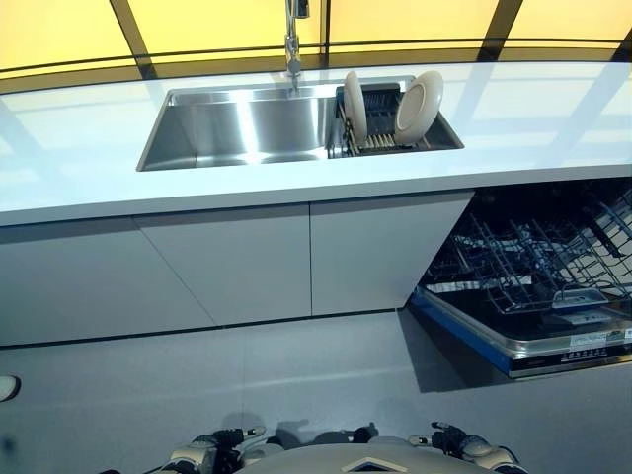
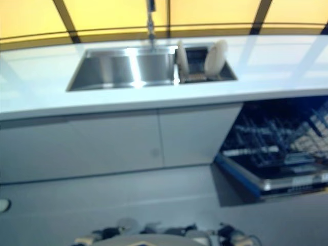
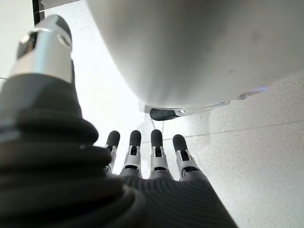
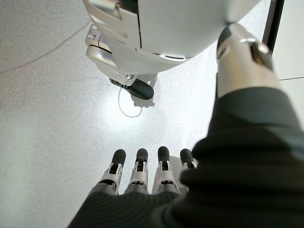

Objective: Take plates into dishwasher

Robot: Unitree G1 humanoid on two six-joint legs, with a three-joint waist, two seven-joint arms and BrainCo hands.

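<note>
Two cream plates stand on edge in a dark dish rack (image 1: 380,123) in the right part of the steel sink (image 1: 237,123): one plate (image 1: 355,107) on the left, one plate (image 1: 420,106) on the right. The dishwasher (image 1: 538,296) stands open at the lower right, its dark wire rack (image 1: 533,262) pulled out over the door. My left hand (image 3: 142,156) hangs down beside me, fingers straight, holding nothing. My right hand (image 4: 142,171) hangs down too, fingers straight and empty. Both hands are far from the plates.
A long white counter (image 1: 89,148) runs across, with a tap (image 1: 293,39) behind the sink. Grey cabinet fronts (image 1: 227,267) stand below it. The dishwasher door (image 1: 513,351) juts out over the grey floor (image 1: 296,385) at the right.
</note>
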